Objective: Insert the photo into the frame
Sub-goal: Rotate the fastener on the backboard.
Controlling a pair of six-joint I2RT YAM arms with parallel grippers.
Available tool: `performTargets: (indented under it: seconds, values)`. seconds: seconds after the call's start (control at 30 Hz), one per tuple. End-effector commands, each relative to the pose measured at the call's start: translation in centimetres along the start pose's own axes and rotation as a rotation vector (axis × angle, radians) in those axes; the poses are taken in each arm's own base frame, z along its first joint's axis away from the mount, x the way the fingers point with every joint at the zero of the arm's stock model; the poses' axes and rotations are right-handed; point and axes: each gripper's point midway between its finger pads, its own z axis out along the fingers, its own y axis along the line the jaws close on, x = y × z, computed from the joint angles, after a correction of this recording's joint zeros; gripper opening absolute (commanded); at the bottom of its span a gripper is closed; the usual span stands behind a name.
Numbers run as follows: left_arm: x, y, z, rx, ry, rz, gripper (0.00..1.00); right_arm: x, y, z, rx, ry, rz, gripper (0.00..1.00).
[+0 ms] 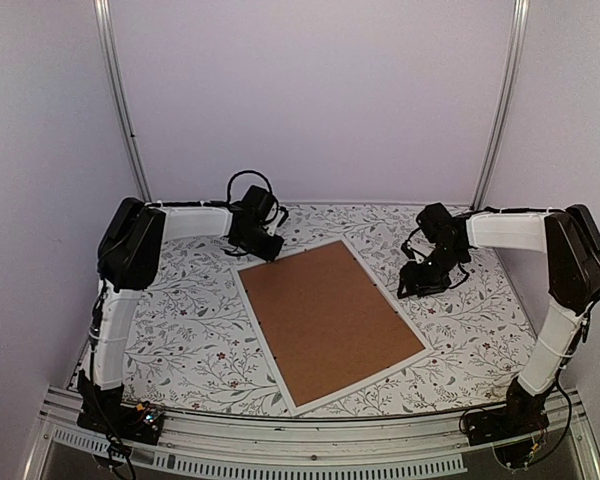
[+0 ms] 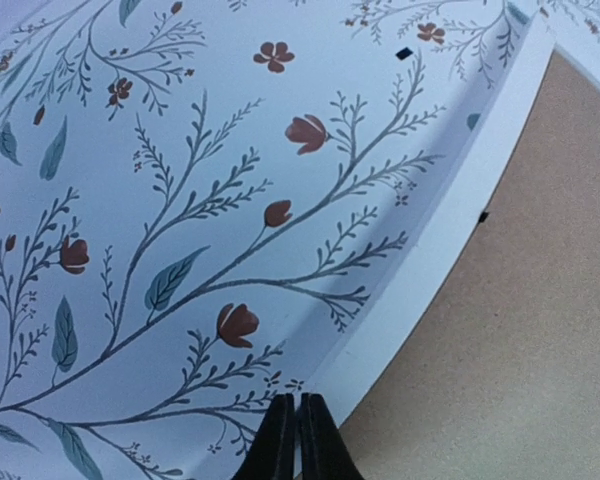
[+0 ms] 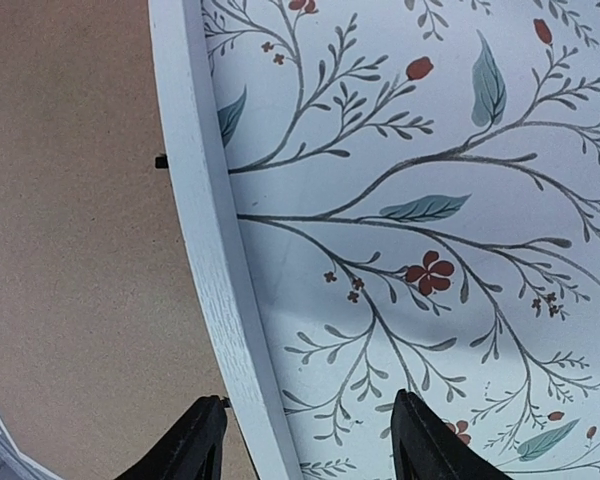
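On the floral tablecloth (image 1: 190, 330), mid-table, the frame (image 2: 435, 260) lies face down. White rim all round, brown backing board (image 1: 325, 320) filling it. The photo isn't visible in any view. I can't tell if it sits under the board or off the table.

Left gripper (image 2: 298, 400) is at the frame's far-left corner, clenched tight, tips pressed together with nothing between them. They sit right at the rim's outer edge where it meets the cloth, and I can't tell whether they touch it.

Right gripper (image 3: 308, 400) is released and hangs over the frame's far-right side, one finger over the board and one over the cloth, with the rim running between. It isn't gripping anything.

A small black tab (image 3: 161, 161) shows on the inner edge of the rim, and another shows in the left wrist view.

Risks, as I judge them:
- The left pinch holds nothing, so pushing in with shut tips would probably skate the frame across the smooth cloth rather than lift it.
- If the right closes on the rim from this stance, it could shove or twist the frame, because the rim is thin and lies flat.
- The tabs look like they hold the board down, so prying without turning them could bend the board or flip the frame.
- With the photo's place unknown, any lift risks dropping it.
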Motion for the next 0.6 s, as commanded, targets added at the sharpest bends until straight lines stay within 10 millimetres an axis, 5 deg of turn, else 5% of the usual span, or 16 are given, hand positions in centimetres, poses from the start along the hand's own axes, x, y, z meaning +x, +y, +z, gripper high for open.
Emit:
performTargets:
  seconds: [0.0, 0.13, 0.37, 0.57]
  values:
    - [5.4, 2.4, 1.0, -0.059, 0.140, -0.094, 0.00, -1.2, -0.4, -1.0, 0.020, -0.035, 0.029, 0.60]
    - [6.6, 3.1, 0.4, -0.058, 0.140, -0.129, 0.01, -1.7, -0.4, -1.0, 0.011, -0.036, 0.046, 0.60]
    - [5.0, 1.4, -0.6, 0.062, 0.061, -0.121, 0.42, -1.9, -0.3, -0.5, 0.000, -0.033, 0.045, 0.60]
    - [3.5, 1.1, -0.3, 0.099, 0.020, -0.088, 0.53, -1.3, -0.6, 0.1, 0.000, -0.019, 0.049, 0.60]
